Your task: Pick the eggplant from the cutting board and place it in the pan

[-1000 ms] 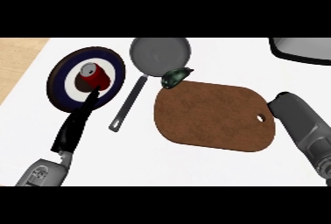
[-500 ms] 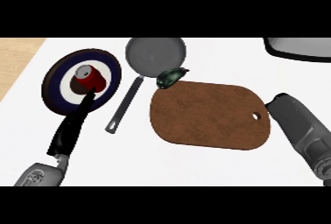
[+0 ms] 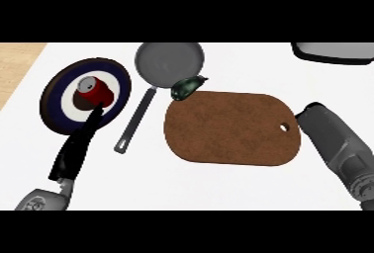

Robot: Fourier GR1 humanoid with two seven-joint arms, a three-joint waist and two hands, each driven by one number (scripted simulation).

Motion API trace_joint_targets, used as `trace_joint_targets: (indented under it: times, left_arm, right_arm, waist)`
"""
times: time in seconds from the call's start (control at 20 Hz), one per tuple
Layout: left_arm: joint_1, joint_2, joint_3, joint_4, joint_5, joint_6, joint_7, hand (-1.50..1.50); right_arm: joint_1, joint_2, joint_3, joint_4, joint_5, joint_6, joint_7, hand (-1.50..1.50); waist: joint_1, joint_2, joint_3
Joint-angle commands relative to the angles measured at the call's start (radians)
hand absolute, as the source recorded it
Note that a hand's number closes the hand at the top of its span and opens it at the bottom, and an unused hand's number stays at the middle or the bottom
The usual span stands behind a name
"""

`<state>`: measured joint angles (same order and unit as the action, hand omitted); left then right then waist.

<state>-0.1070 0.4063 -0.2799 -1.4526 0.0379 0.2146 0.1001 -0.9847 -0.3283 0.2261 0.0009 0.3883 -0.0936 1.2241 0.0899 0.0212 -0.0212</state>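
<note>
I logged a white counter point(image 3: 219, 188) with a wood strip point(image 3: 18, 64) at left. Nearest, the left hand point(image 3: 76, 148) lay straight-fingered, tips over a plate point(image 3: 58, 94) by a red can point(image 3: 95, 90). The right forearm point(image 3: 336, 143) flanked the cutting board point(image 3: 234, 128); its hand was unseen. The eggplant point(image 3: 187, 87) sat at the board's far corner, against the pan point(image 3: 168, 59) rim.

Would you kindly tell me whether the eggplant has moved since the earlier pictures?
No. The eggplant still lies at the cutting board's upper-left corner, beside the pan; only the whole view drifted left.

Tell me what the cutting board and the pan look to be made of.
The cutting board: probably wood, matt finish; mottled brown surface with no shine. The pan: likely metal, dull finish; uniform grey bowl and thin grey handle.
</note>
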Motion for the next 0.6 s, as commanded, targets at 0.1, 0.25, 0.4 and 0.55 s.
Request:
trace_joint_targets:
  times: [0.1,0.25,0.4,0.55]
  left_arm:
    - [0.019,0.000,0.015,-0.003,0.011,0.001,0.010,0.00]
    - [0.034,-0.007,-0.003,-0.004,0.009,-0.006,-0.001,0.00]
    - [0.033,0.009,0.015,0.000,0.018,-0.014,0.002,0.00]
    - [0.035,0.002,0.010,-0.004,0.007,0.002,0.009,0.00]
  right_arm:
    - [-0.120,0.177,0.023,-0.113,0.026,0.096,-0.132,1.50]
    - [-0.122,0.210,0.045,-0.174,0.050,0.100,-0.325,1.50]
    - [-0.122,0.184,0.086,-0.183,0.093,0.069,-0.383,1.50]
    - [-0.162,0.141,0.147,-0.197,0.156,0.010,-0.405,1.50]
  waist:
    - [-0.013,-0.017,0.023]
    - [0.014,-0.028,0.028]
    - [-0.010,-0.034,0.026]
    - [-0.022,-0.046,0.024]
